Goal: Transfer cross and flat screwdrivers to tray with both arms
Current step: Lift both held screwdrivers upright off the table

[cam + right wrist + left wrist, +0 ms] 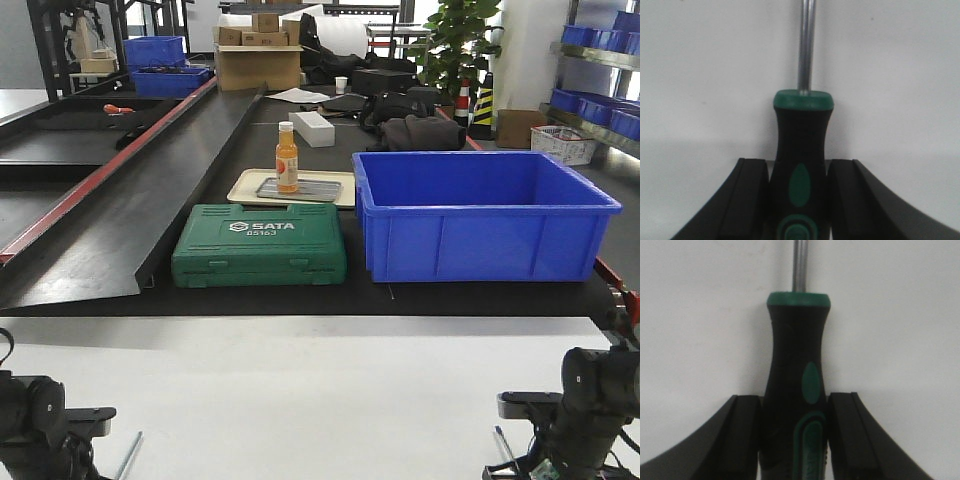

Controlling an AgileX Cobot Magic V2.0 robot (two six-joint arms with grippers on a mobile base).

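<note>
So, left claw (794, 407) clamped on first screwdriver (796, 345) | right claw (798, 170) clamped on second screwdriver (803, 125) | white desk (695, 315) underneath both

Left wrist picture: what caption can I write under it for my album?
Left pincer gripping a black-and-green screwdriver by its handle, metal shaft pointing away over the white table.

Up close, the left screwdriver (790, 370) shows a matt black, rubbery-looking handle, smoother green plastic inlays and a bare shiny metal shaft. The right screwdriver (801, 145) has the same finish and a bright metal shaft too. The left tool (794, 399) and right tool (799, 162) have dull black plastic fingers. The white surface (300, 380) looks smooth and matt. Mid-frame, the blue crate (480, 215) is glossy plastic, the green case (258, 245) grained plastic, and the boxes (258, 60) at upper centre plain cardboard.
</note>
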